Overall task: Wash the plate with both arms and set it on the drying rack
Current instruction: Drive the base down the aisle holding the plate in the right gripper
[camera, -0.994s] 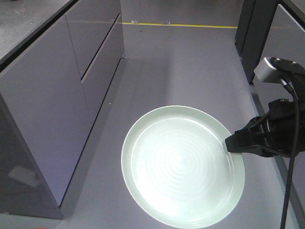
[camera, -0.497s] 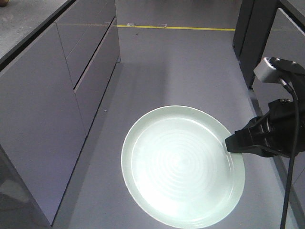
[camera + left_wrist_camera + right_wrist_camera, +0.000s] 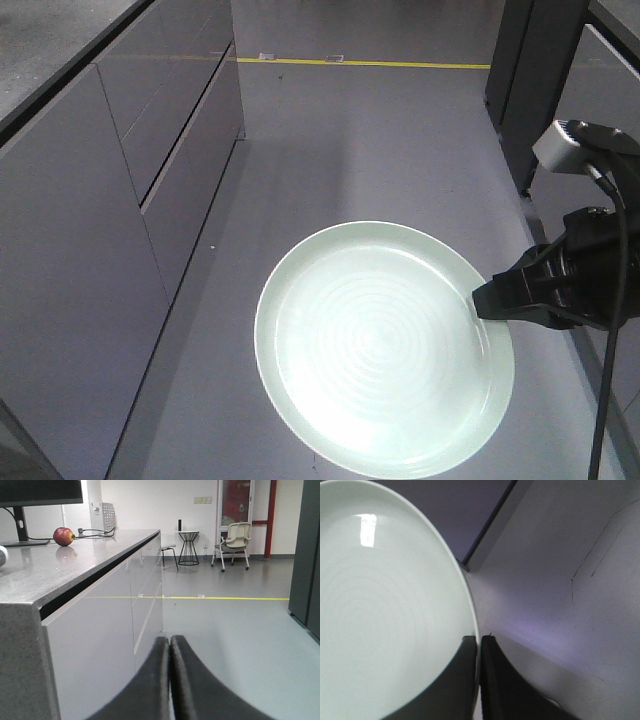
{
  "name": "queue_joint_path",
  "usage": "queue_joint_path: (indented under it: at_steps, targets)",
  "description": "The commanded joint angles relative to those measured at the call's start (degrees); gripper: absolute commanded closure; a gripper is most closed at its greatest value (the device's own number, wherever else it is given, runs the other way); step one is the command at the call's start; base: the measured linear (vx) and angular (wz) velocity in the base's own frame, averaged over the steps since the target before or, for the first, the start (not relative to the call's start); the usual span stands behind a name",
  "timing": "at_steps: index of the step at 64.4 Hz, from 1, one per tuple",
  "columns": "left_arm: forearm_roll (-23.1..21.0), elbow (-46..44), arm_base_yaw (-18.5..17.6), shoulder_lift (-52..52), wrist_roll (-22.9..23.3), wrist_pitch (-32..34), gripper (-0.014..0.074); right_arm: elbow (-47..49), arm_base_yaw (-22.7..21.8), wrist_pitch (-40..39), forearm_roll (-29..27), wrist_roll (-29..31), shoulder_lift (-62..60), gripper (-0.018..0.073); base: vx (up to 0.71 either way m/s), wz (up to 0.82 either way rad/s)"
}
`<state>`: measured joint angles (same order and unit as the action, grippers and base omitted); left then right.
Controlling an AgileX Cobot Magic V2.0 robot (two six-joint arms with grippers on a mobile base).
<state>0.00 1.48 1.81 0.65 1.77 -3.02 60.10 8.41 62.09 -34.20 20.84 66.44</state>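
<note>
The pale mint-green plate [image 3: 384, 345] hangs face up above the grey floor in the front view, and it fills the left half of the right wrist view [image 3: 385, 605]. My right gripper [image 3: 482, 300] [image 3: 478, 642] is shut on the plate's right rim, one finger on each side of it. My left gripper [image 3: 170, 641] is shut with nothing between its fingers, pointing along the floor beside the cabinet; it does not show in the front view. The drying rack is out of view.
A long grey cabinet with drawers [image 3: 120, 200] runs along the left, with a stone counter [image 3: 55, 572] on top carrying an apple [image 3: 63, 536] and a monitor stand. Dark cabinets [image 3: 535, 80] stand at the right. A yellow floor line [image 3: 360, 64] crosses ahead; chairs [image 3: 235, 542] stand far back.
The cabinet at the left has slid down and left in the front view while the plate and right gripper keep their place in the frame, so the base has rolled forward.
</note>
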Motion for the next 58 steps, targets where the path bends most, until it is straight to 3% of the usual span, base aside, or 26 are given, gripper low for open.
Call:
queue_joint_path:
  at_steps: [1, 58]
  targets:
    - [-0.53, -1.82, -0.10, 0.83, 0.20, 4.27, 0.0603, 1.44, 0.03, -1.71, -2.44, 0.58, -1.18, 0.0563, 0.17, -0.02]
    - [-0.53, -1.82, -0.10, 0.83, 0.20, 4.27, 0.0603, 1.44, 0.03, -1.71, -2.44, 0.58, -1.18, 0.0563, 0.18, -0.04]
